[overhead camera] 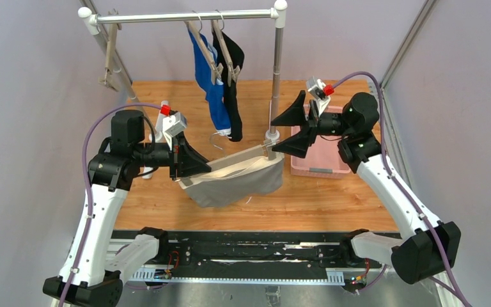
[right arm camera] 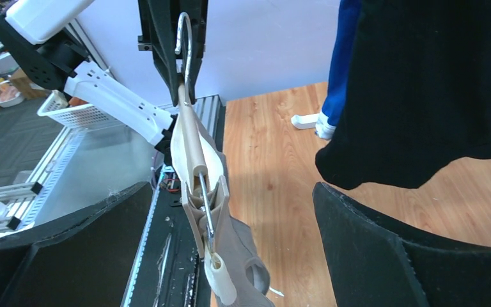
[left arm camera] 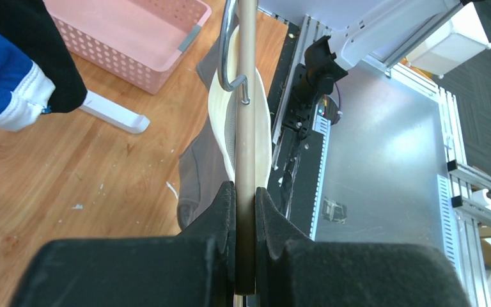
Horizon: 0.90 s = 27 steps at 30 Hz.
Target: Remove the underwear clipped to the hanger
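The grey brief (overhead camera: 236, 184) with a beige waistband hangs clipped to a beige hanger (overhead camera: 246, 155) held over the table. My left gripper (overhead camera: 188, 163) is shut on the hanger's left end; the bar (left arm camera: 247, 128) runs between its pads. My right gripper (overhead camera: 291, 126) is open, its fingers either side of the hanger's right-end clip (right arm camera: 208, 204). The blue brief (overhead camera: 211, 83) and black brief (overhead camera: 232, 77) hang clipped to hangers on the rail (overhead camera: 185, 17). They also show in the right wrist view, blue (right arm camera: 342, 57) and black (right arm camera: 435, 89).
A pink basket (overhead camera: 323, 150) sits on the wooden table at the right, behind my right gripper. The rack's upright post (overhead camera: 276, 77) and its foot stand between the hanging briefs and the basket. An empty hanger (overhead camera: 110, 54) hangs at the rail's left end.
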Available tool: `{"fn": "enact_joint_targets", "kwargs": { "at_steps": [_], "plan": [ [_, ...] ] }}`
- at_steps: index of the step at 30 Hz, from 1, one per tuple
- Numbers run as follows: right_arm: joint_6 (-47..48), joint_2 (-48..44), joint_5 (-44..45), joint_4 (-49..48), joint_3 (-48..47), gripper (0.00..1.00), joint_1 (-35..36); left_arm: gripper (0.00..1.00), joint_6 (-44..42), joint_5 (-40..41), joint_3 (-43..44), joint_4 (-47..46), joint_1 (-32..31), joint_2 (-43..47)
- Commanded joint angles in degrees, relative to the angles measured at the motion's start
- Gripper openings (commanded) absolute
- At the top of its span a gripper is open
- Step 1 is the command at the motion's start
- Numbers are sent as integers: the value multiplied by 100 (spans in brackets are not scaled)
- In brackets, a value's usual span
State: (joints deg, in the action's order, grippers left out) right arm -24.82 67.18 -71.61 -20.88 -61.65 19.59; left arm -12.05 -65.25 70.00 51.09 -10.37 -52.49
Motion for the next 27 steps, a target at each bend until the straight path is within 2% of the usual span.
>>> {"fn": "enact_joint_targets", "kwargs": {
  "at_steps": [1, 7, 9, 19, 21, 23, 25, 26, 27],
  "plan": [
    [-410, 95, -206, -495, -141, 99, 204, 0, -157, -236, 224, -169, -51, -19],
    [-193, 174, -64, -225, -137, 100, 447, 0, -102, -108, 226, -210, -48, -50],
    [-96, 199, -31, -102, -158, 97, 511, 0, -68, -61, 206, -236, -46, -43],
    [97, 294, 7, 230, -222, 75, 581, 0, 595, 32, -91, -1038, -44, 89],
    [112, 307, 3, 249, -229, 64, 589, 0, 623, 35, -136, -1077, -45, 90],
    [153, 325, 9, 304, -275, 45, 598, 0, 657, 58, -196, -1112, -44, 102],
    [221, 341, 39, 376, -297, 14, 606, 0, 677, 83, -256, -1128, -44, 106],
    [241, 340, 96, 425, -316, 2, 614, 0, 711, 93, -280, -1157, -48, 119],
    [275, 348, 152, 455, -309, 1, 616, 0, 746, 100, -311, -1208, -49, 129]
  ]
}}
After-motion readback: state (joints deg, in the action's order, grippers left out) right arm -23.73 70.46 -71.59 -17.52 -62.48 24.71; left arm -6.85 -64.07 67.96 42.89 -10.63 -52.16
